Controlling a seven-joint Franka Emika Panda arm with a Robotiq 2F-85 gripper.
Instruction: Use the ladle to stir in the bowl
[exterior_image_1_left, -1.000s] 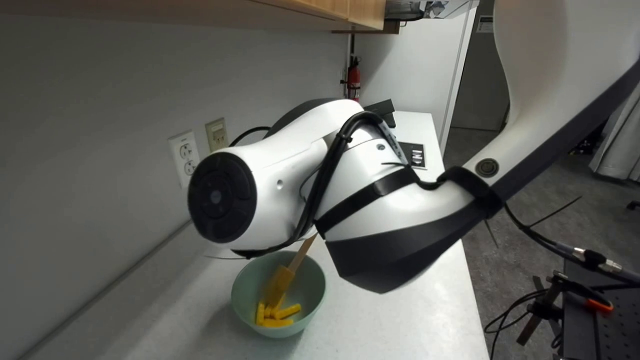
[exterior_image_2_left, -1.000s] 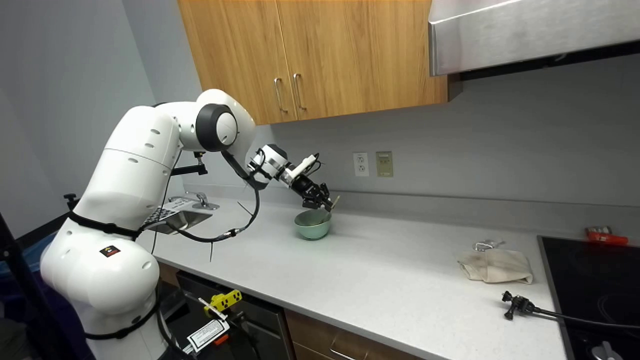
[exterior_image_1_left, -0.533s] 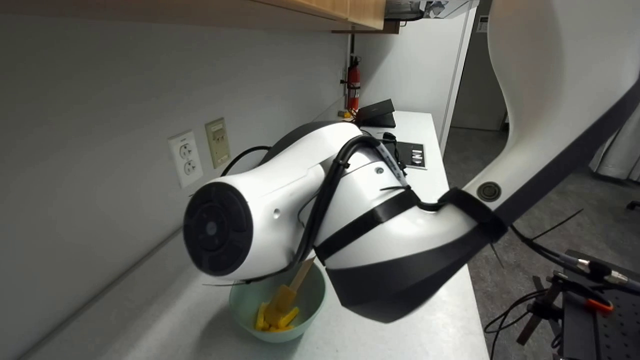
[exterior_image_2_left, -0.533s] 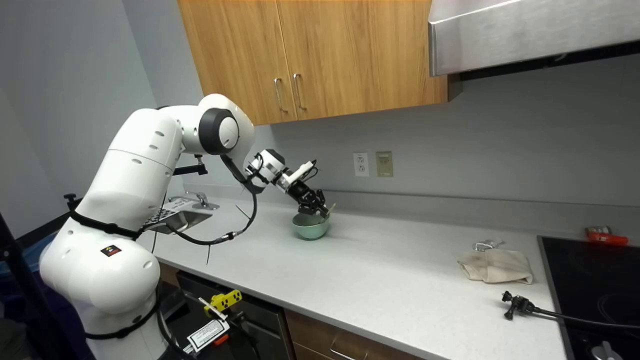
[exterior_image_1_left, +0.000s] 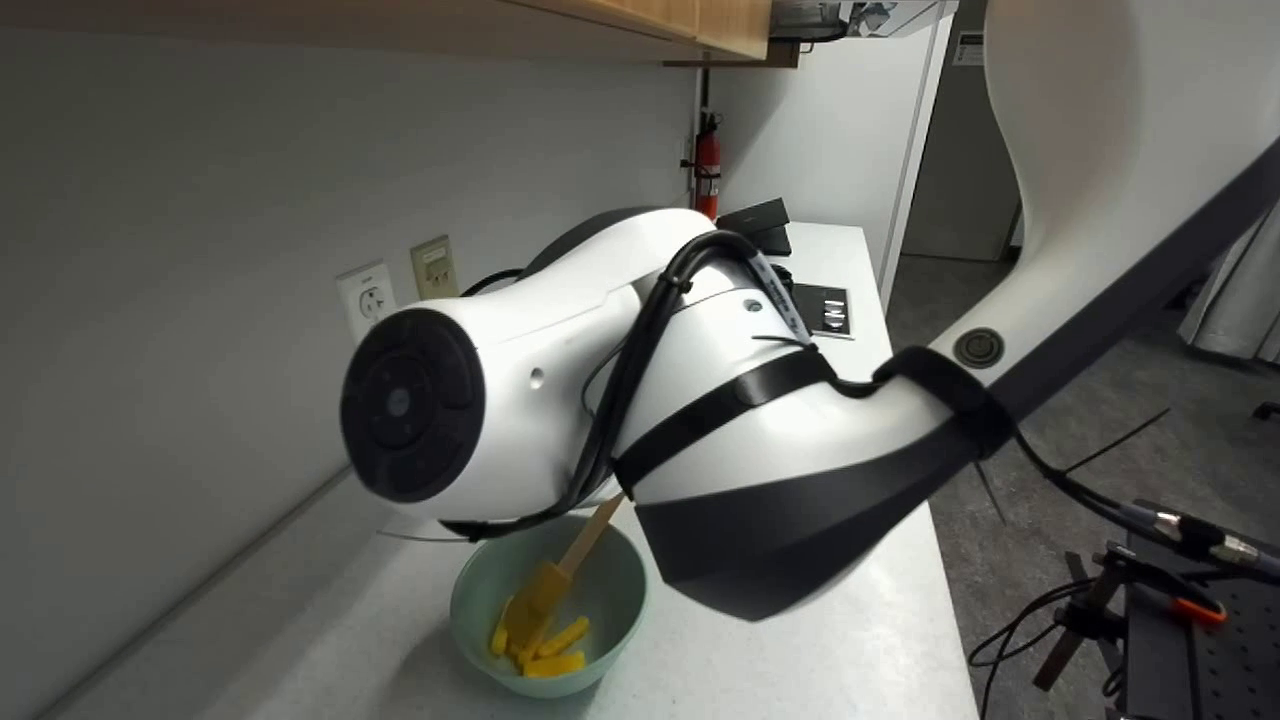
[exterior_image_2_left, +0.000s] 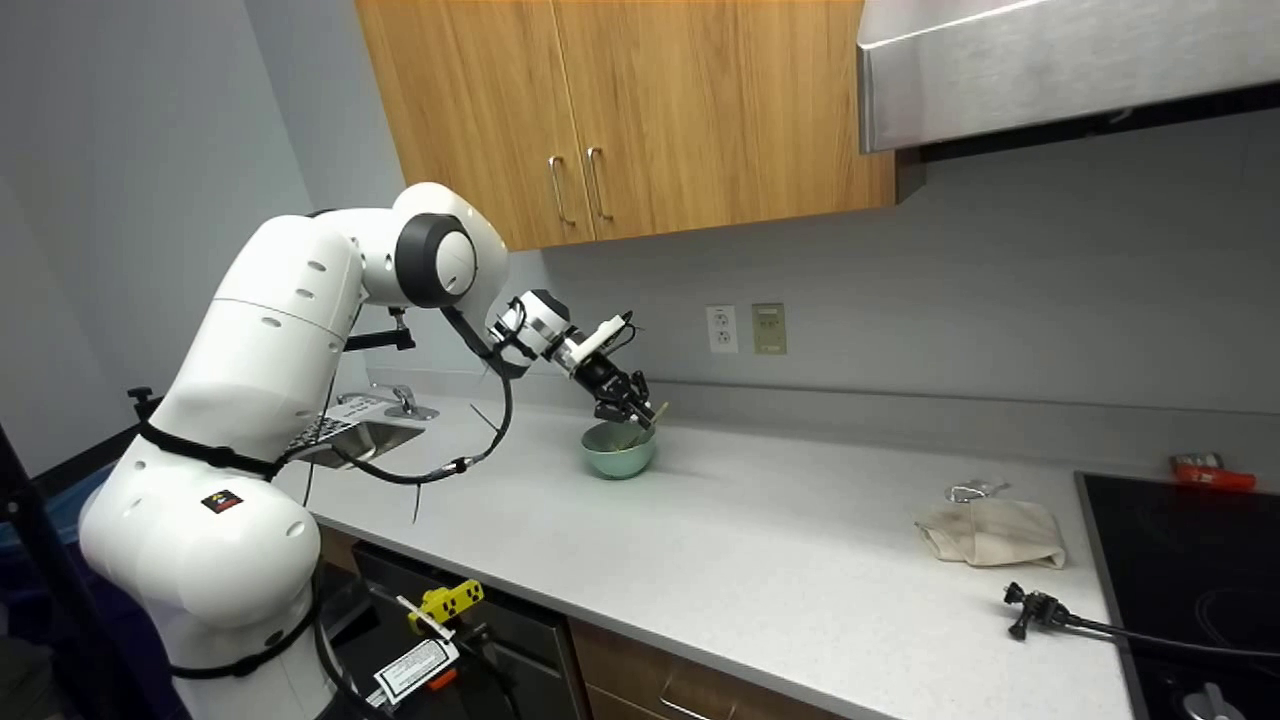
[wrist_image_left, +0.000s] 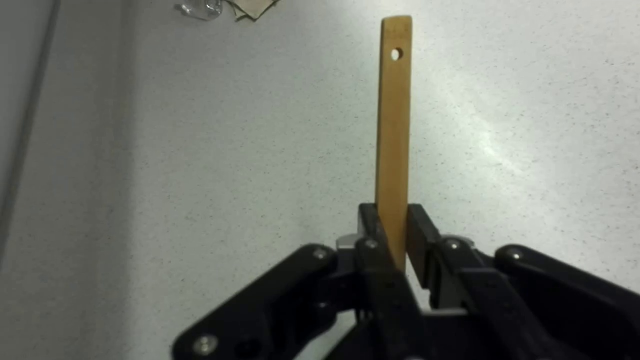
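The slim flat-headed yellow-orange ladle (exterior_image_1_left: 545, 592) is tilted, its head inside the round pale teal-green bowl (exterior_image_1_left: 612, 600) among small yellow stick-shaped pieces (exterior_image_1_left: 555, 664). Grasping and dipping are done; stirring seems the step in hand, with more turns likely left. In an exterior view its long axis runs from the head, near left, up along the tan wooden-looking handle (exterior_image_1_left: 592, 534) toward far right; whether the head touches the bottom is hard to tell. The black two-fingered gripper (wrist_image_left: 391, 212) is clamped on the handle. The white speckled countertop (exterior_image_2_left: 760, 560) bears the bowl.
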